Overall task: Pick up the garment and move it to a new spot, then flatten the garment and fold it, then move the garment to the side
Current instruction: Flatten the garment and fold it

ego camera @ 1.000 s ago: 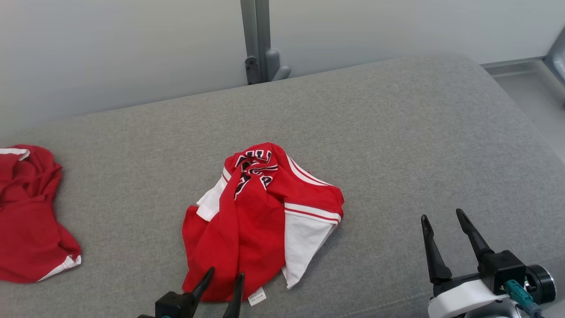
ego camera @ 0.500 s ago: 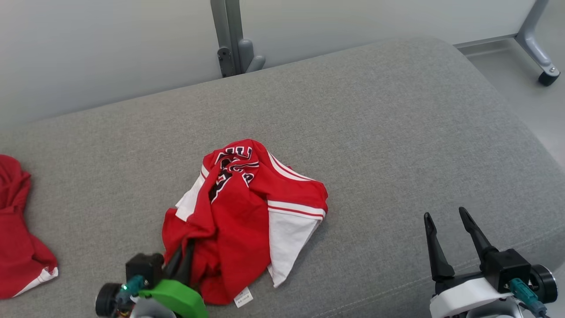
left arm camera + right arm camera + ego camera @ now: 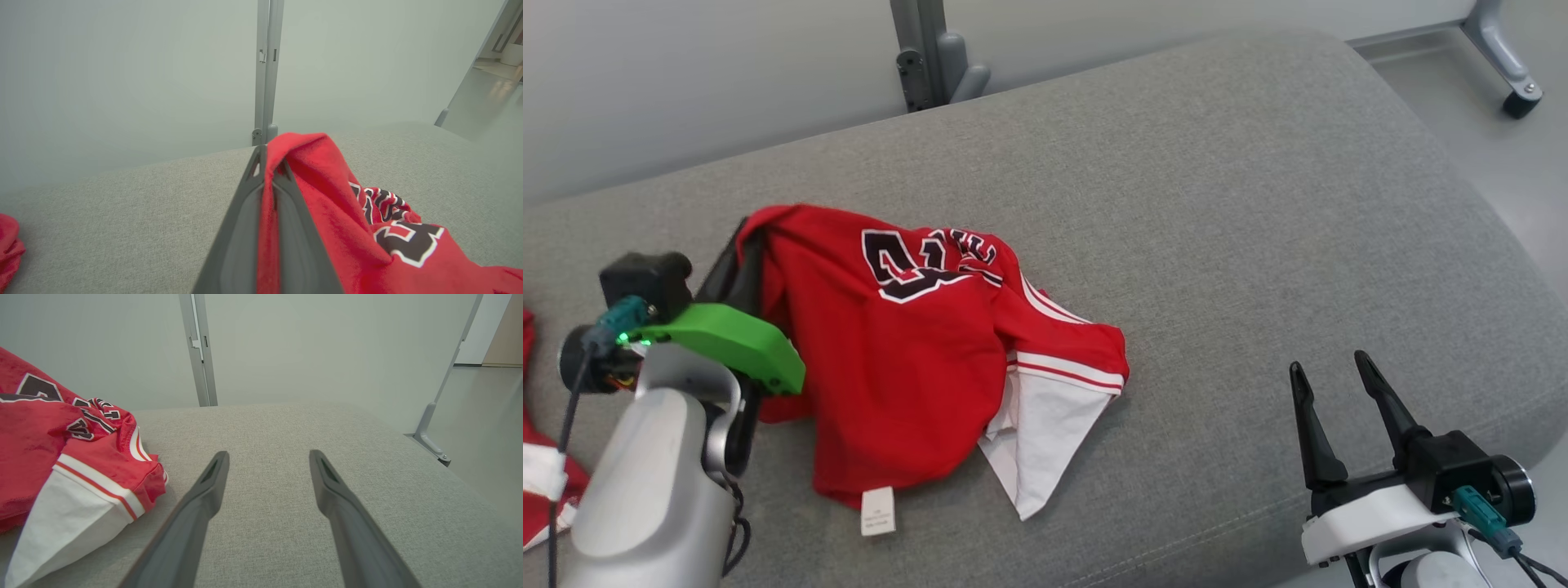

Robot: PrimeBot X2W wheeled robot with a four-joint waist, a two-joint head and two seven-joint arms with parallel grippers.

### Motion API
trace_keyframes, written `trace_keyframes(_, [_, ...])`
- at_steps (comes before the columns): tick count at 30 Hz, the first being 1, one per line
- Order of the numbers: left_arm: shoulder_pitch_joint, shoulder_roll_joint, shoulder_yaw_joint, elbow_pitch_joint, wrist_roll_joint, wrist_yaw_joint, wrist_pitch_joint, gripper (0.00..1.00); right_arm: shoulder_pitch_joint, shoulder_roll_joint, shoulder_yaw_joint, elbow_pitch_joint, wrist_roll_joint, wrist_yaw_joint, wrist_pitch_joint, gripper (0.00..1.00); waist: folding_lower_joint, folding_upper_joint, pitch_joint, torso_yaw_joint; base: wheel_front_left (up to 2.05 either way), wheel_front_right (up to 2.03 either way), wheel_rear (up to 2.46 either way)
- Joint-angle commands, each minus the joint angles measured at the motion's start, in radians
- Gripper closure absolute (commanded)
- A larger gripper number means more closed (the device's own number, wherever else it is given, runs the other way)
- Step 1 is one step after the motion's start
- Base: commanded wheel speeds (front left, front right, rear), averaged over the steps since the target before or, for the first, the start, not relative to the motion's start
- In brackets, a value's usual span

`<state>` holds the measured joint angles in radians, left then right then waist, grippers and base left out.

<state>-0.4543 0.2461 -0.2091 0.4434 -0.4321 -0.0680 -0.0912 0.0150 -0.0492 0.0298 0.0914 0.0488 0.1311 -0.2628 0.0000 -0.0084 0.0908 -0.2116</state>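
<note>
The garment point(image 3: 907, 343) is a red jersey with white sleeve panels and black-and-white lettering, spread partly across the grey cushion point(image 3: 1217, 212). My left gripper point(image 3: 745, 237) is shut on its upper left edge and holds that edge lifted; the rest drapes down to the cushion. In the left wrist view the red garment point(image 3: 327, 196) is pinched between my left gripper's point(image 3: 267, 157) two fingers. My right gripper point(image 3: 1327, 369) stands open above the cushion's front right part, apart from the garment. The right wrist view has the garment point(image 3: 61, 457) at the left of my open right gripper point(image 3: 267, 455).
A second red garment point(image 3: 539, 482) lies at the far left of the cushion. A grey post point(image 3: 927, 49) stands behind the cushion against the pale wall. The cushion's right edge drops to the floor, where a frame foot point(image 3: 1515, 98) rests.
My left gripper has shut on the garment's near edge and carried it up and to the left, stretching the jersey out. The head camera has shifted. The right gripper stays open.
</note>
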Motion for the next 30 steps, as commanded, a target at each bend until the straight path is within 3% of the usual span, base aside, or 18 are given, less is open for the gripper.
trace_keyframes(1, [-0.058,0.024,0.008,0.022,0.002,0.013,0.022,1.0,-0.017,-0.002,0.003,0.002,0.003,-0.001,-0.003,0.0,0.0,0.0084,0.034,-0.037,0.0,0.0,0.0])
trace_keyframes(10, [-0.238,0.096,0.028,0.206,0.027,0.042,0.092,1.0,-0.066,-0.001,0.024,0.002,0.018,-0.001,-0.003,0.0,0.0,0.0084,0.122,-0.121,0.0,0.0,0.0])
trace_keyframes(15, [-0.297,0.115,0.03,0.336,0.04,0.048,0.037,1.0,-0.072,-0.001,0.034,0.004,0.028,-0.001,-0.003,0.0,0.0,0.0084,0.16,-0.152,0.0,0.0,0.0])
trace_keyframes(17, [-0.304,0.098,0.032,0.384,0.029,0.045,-0.006,1.0,-0.065,-0.001,0.038,0.006,0.031,-0.001,-0.003,0.0,0.0,0.0084,0.166,-0.153,0.0,0.0,0.0])
trace_keyframes(19, [-0.297,0.074,0.028,0.433,0.016,0.028,-0.035,0.0,-0.059,-0.002,0.038,0.009,0.031,-0.001,-0.003,0.0,0.0,0.0084,0.165,-0.147,0.0,0.0,0.0])
trace_keyframes(25, [-0.277,0.014,0.036,0.507,-0.029,-0.012,-0.116,0.0,-0.044,-0.001,0.019,0.01,0.041,-0.001,-0.003,0.0,0.0,0.0084,0.143,-0.082,0.0,0.0,0.0])
trace_keyframes(30, [-0.235,-0.019,0.062,0.499,-0.061,-0.01,-0.146,0.0,-0.032,-0.002,0.003,0.011,0.025,-0.001,-0.003,0.0,0.0,0.0084,0.087,-0.028,0.0,0.0,0.0])
